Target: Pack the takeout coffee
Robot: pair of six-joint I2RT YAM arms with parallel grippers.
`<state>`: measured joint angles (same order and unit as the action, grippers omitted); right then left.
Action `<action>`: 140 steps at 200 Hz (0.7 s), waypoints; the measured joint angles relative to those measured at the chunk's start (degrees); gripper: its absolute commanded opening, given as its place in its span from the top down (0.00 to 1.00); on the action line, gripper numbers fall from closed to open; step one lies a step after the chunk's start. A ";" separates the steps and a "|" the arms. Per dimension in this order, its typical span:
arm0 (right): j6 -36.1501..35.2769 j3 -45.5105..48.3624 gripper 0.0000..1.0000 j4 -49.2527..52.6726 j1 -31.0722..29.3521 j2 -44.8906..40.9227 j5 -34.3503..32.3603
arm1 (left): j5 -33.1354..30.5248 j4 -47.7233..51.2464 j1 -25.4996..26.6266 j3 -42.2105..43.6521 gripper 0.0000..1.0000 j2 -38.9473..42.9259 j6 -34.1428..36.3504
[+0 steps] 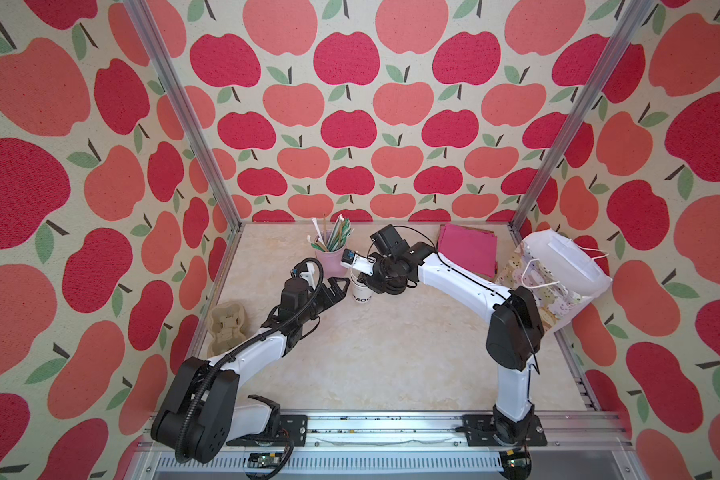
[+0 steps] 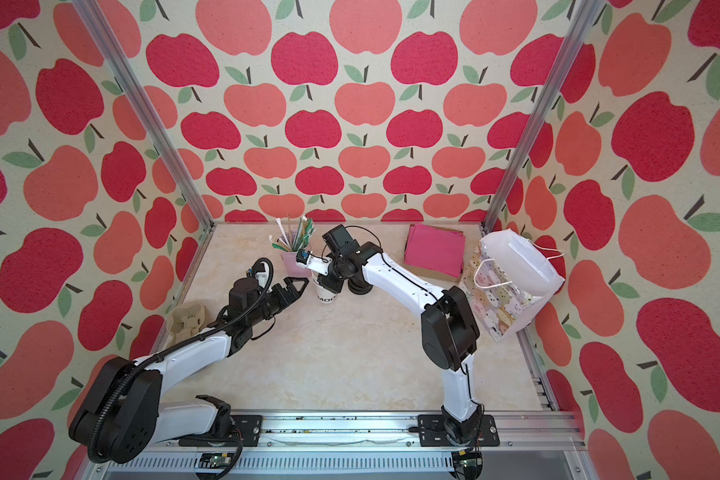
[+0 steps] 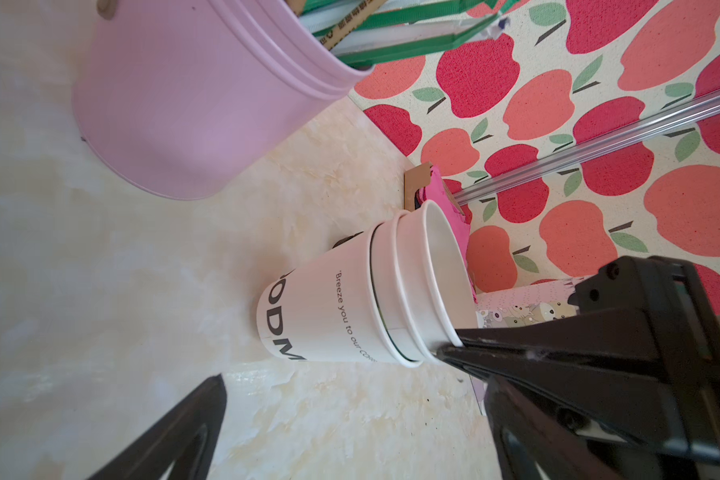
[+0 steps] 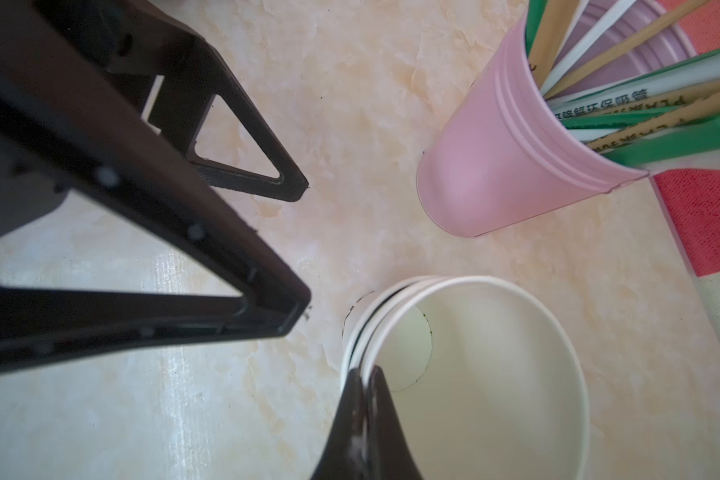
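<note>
The right arm rises from its base at the front right, bends at a raised elbow and slopes in toward the middle of the bench. Its wrist is turned down over a nested stack of white paper cups. The right gripper has its fingers pinched tight on the rim of the top cup, one inside the wall and one outside. The left arm stretches low from the front left. The left gripper lies level, fingers spread wide with nothing between them, tips aimed at the stack and just short of it.

The top cup sits in the stack, mid-bench toward the back, upright, mouth up, long axis vertical. Black lettering runs near the bottom cup's base. A pink cup of straws stands just behind and left of the stack. Magenta napkins lie at the back right, a cartoon-print gift bag is at the right edge, and a pulp cup carrier is at the left edge. The bench is pale marbled beige. Apple-print walls hang on aluminium posts.
</note>
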<state>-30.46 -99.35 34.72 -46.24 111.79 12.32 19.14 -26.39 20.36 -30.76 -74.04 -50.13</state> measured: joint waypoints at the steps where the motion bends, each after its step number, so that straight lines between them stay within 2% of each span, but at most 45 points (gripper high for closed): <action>1: 0.00 0.02 1.00 -0.02 0.00 -0.04 0.02 | 0.02 -0.04 0.00 -0.04 0.01 -0.09 -0.02; 140: -1.05 1.68 1.00 -0.79 -0.48 -1.33 2.19 | 1.27 -0.15 0.81 -1.92 0.00 -4.94 -1.44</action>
<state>-31.51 -97.67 33.93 -46.72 110.45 14.50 20.40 -26.55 21.17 -32.69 -78.98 -51.57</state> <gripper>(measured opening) 0.055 0.997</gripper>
